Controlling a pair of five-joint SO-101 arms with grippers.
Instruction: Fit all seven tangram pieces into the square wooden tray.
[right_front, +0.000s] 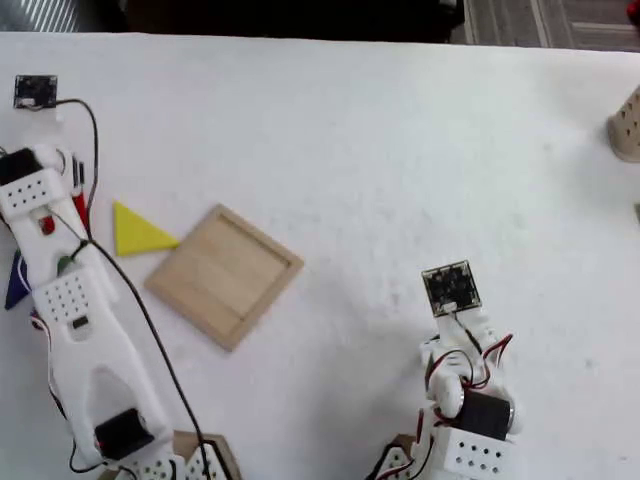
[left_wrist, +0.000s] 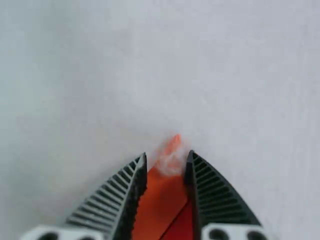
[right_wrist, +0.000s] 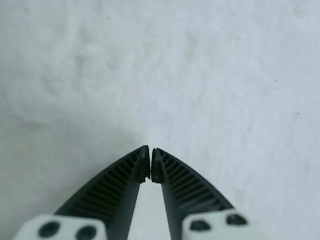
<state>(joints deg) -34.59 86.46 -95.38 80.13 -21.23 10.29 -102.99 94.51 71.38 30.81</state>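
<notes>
Orange tangram piece (left_wrist: 164, 206) — tip blurred — clamped in the left gripper (left_wrist: 167, 157); right gripper (right_wrist: 150, 161) closed, empty.

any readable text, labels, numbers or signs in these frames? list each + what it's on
No text can be read.
wooden tray: blank.
yellow triangle: blank.
orange piece between the left gripper fingers: blank.
left arm's circuit board: markings, if any, too small to read.
right arm's circuit board: the same, too small to read.
</notes>
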